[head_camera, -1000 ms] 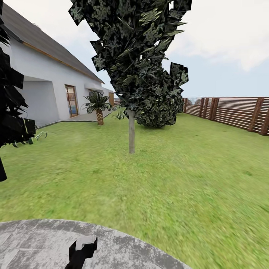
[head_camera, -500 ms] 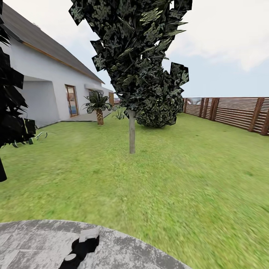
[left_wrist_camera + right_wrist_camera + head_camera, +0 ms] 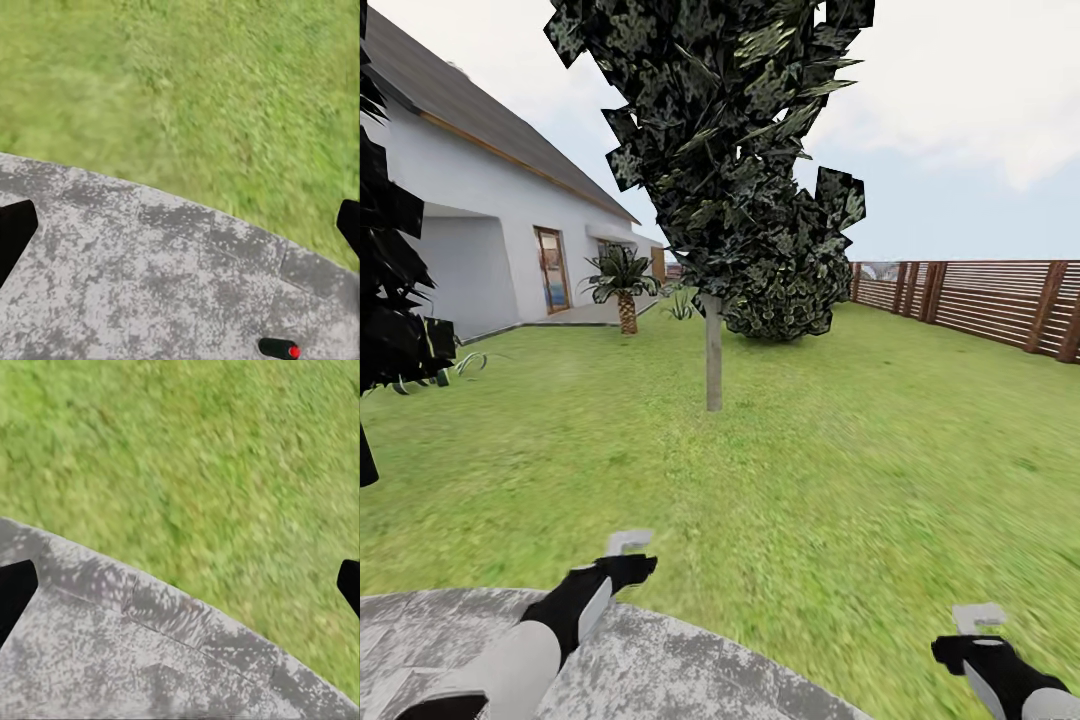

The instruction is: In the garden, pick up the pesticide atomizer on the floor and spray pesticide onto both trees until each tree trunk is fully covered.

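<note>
White house (image 3: 470, 230), palm (image 3: 622, 285), stone paving (image 3: 690, 670)

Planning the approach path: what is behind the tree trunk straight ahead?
Behind the tree trunk sit a rounded dark shrub and lawn. The shrub's part behind the trunk is hidden.

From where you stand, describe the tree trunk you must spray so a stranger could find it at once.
Start at the white house on the left and look right across the lawn toward the slatted wooden fence. Between them, about mid-lawn, one tree stands alone. Its tree trunk is a straight, bare, pale grey post under a dark canopy, unlike the short palm with its scaly stump by the house.
</note>
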Robot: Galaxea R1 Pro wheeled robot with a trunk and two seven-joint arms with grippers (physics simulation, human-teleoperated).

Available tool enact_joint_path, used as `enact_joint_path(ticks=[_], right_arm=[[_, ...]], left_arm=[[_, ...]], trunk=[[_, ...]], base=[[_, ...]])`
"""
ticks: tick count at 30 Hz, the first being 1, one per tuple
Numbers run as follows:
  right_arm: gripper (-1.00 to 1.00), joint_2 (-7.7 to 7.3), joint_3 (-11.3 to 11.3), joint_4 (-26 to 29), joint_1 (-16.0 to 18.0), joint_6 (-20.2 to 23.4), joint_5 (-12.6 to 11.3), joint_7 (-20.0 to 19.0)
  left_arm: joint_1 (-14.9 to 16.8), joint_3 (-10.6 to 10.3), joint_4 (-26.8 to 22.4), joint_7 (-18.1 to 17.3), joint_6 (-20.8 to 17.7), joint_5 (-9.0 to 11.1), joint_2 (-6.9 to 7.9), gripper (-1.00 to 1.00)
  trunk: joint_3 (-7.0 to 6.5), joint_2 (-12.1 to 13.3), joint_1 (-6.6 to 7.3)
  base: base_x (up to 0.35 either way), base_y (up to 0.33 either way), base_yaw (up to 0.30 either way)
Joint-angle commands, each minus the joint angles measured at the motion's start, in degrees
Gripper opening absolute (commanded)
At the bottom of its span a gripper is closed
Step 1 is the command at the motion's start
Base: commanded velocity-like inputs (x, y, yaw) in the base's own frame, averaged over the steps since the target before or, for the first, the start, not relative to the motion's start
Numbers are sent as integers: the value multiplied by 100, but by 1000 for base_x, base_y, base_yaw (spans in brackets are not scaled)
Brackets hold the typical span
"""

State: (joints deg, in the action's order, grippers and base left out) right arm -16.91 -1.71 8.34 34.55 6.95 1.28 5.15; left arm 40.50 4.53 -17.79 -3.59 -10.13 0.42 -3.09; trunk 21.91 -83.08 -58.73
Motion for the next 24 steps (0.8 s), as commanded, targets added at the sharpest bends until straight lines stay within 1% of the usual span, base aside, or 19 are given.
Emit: enact_joint_path(ticks=[1, 2, 3, 4, 5, 6, 7, 8, 9, 11, 13, 17, 18, 19, 20, 21, 22, 24], right_arm=[[100, 6, -2, -57, 25, -2, -109, -262], [100, 11, -2, -77, 34, -26, -162, -353], [100, 60, -1, -179, 52, -518, -347, -565], [100, 80, -2, -231, 54, -706, -377, -593], [100, 119, -3, -369, 54, -1135, -420, -633], [100, 157, -4, -536, 53, -1582, -446, -654], [100, 181, -6, -693, 53, -1947, -461, -665], [100, 191, -8, -751, 53, -2080, -466, -670], [100, 211, -10, -835, 52, -2271, -469, -674], [100, 236, -11, -888, 52, -2393, -468, -677], [100, 267, -16, -935, 52, -2501, -465, -679], [100, 308, -20, -967, 52, -2575, -457, -681], [100, 335, -21, -975, 52, -2592, -455, -681], [100, 341, -22, -977, 52, -2598, -454, -681], [100, 359, -22, -982, 52, -2615, -453, -682], [100, 361, -22, -982, 52, -2617, -453, -682], [100, 363, -26, -983, 52, -2624, -455, -682], [100, 361, -22, -972, 52, -2626, -461, -672]], left_arm=[[65, 8, 131, -33, 364, -13, -112, 100], [87, 4, 213, -46, 577, -17, -172, 100], [141, -167, 524, -96, 1468, -52, -423, 100], [148, -242, 571, -103, 1652, -67, -468, 100], [159, -400, 641, -114, 2011, -88, -519, 100], [166, -516, 690, -119, 2463, -100, -540, 100], [170, -595, 721, -118, 3044, -107, -561, 100], [172, -628, 732, -112, 3360, -110, -573, 100], [174, -682, 748, -96, 3856, -114, -611, 100], [175, -717, 754, -79, 4140, -111, -675, 100], [176, -742, 752, -29, 4359, -90, -690, 100], [177, -751, 766, 42, 4519, -65, -690, 100], [178, -707, 761, 59, 4565, 45, -690, 100], [178, -670, 757, 63, 4574, 114, -690, 100], [178, -152, 721, 63, 4815, 761, -690, 100], [178, -77, 716, 62, 4896, 836, -690, 100], [178, 15, 710, 61, 5004, 933, -530, 100], [178, 48, 714, 48, 5061, 976, -438, 100]], trunk=[[0, 0, 0], [0, 0, 0], [0, 0, 0], [0, 0, 0], [0, 0, 0], [0, 0, 0], [0, 0, 0], [0, 0, 0], [0, 0, 0], [0, 0, 0], [0, 0, 0], [0, 0, 0], [0, 0, 0], [0, 0, 0], [0, 0, 0], [0, 0, 0], [0, 0, 0], [0, 0, 0]], base=[[0, 0, 0], [0, 0, 0], [0, 0, 0], [0, 0, 0], [0, 0, 0], [0, 0, 0], [0, 0, 0], [0, 0, 0], [0, 0, 0], [0, 0, 0], [0, 0, 0], [0, 0, 0], [0, 0, 0], [0, 0, 0], [0, 0, 0], [0, 0, 0], [0, 0, 0], [0, 0, 0]])
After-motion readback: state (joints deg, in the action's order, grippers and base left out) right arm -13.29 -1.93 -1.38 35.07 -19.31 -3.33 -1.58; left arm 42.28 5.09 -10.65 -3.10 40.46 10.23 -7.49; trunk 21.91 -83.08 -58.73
